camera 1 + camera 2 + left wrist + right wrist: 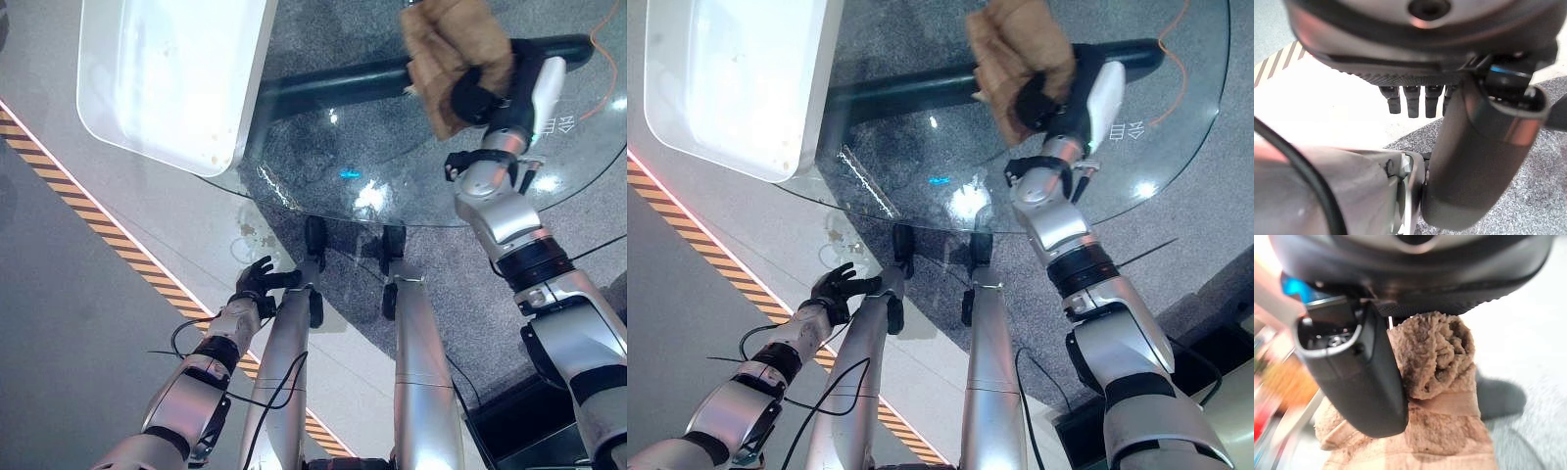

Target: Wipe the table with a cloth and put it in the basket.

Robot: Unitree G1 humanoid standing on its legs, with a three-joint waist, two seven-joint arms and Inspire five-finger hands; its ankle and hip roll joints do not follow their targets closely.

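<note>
A crumpled brown cloth [451, 49] is bunched in my right hand [490, 90], whose fingers and thumb are curled round it above the far right part of the round glass table [372, 162]. The right wrist view shows the cloth [1442, 377] pressed between thumb and palm, with more of it hanging below. A white basket [223, 147] with rounded corners stands on the table's far left side, well apart from the cloth. My left hand [257, 279] hangs low beside the table's near edge, fingers [1411, 100] relaxed and holding nothing.
A dark bar [333, 86] of the table's base shows through the glass under the cloth. An orange-and-black striped tape [108, 235] runs across the grey floor on the left. An orange cord [602, 69] lies at the far right.
</note>
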